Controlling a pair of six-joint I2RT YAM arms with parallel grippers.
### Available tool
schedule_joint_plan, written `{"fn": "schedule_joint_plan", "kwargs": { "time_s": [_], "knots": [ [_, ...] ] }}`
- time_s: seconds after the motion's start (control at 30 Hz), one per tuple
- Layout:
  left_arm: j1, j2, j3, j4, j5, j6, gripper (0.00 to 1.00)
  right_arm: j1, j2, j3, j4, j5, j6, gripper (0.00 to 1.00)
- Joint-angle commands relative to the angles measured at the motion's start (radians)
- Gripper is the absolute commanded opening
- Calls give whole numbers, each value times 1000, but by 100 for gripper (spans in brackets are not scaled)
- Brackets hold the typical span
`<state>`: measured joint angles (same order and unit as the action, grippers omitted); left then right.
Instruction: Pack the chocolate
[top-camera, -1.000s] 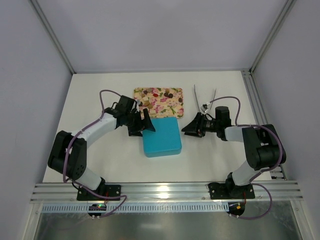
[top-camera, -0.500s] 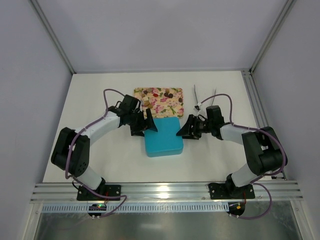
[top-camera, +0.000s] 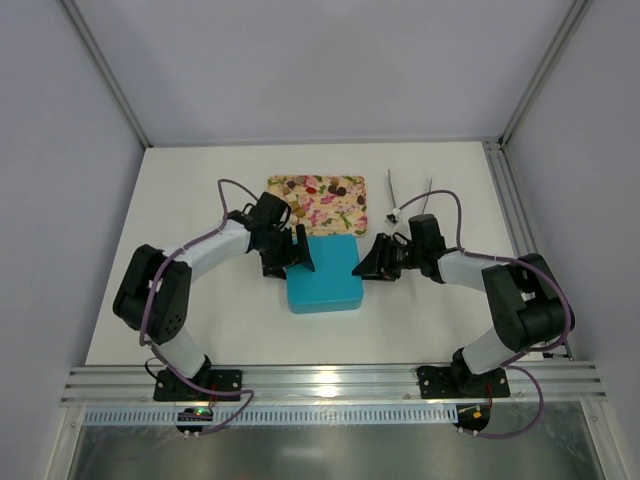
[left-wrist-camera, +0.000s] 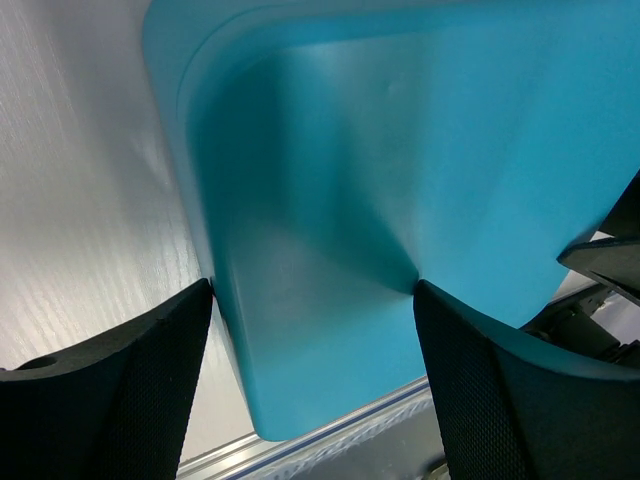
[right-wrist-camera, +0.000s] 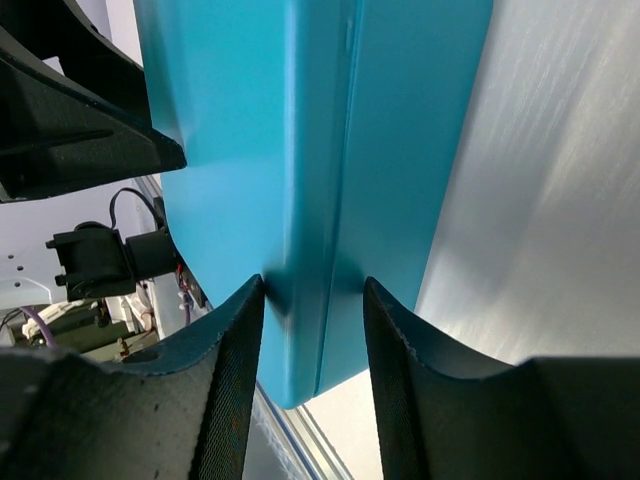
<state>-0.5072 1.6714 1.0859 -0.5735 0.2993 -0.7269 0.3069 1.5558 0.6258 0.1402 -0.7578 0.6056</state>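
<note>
The chocolate (top-camera: 325, 186) lies as several small brown and reddish lumps on the flowered tray (top-camera: 352, 222) at the back middle. In front of the tray stands a closed teal box (top-camera: 324, 273). My left gripper (top-camera: 292, 250) is at the box's left side. In the left wrist view its fingers (left-wrist-camera: 150, 380) press against the box (left-wrist-camera: 400, 150) on both sides. My right gripper (top-camera: 372, 260) is at the box's right side. In the right wrist view its fingers (right-wrist-camera: 230, 390) clamp the box's edge (right-wrist-camera: 300, 150) across the lid seam.
Metal tongs (top-camera: 408, 195) lie on the white table right of the tray, just behind my right arm. An aluminium rail (top-camera: 330, 382) runs along the near table edge. Grey walls close in the back and both sides.
Both grippers have stayed close to the teal box and now hold its sides. The box and tray have not moved.
</note>
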Motion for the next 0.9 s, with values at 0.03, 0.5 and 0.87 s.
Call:
{"fn": "schedule_joint_plan", "kwargs": {
  "time_s": [0.03,0.5,0.87],
  "knots": [
    [-36,10,-7,-20,-63,-15,79,23,-10,-63,18,43,-6,46],
    [-74,14,-87,4,-101,-68,79,58,-37,-232,162,63,86,38],
    [-85,-47,-83,-61,-84,-3,83,-11,-99,-43,-8,121,34,60]
  ]
}}
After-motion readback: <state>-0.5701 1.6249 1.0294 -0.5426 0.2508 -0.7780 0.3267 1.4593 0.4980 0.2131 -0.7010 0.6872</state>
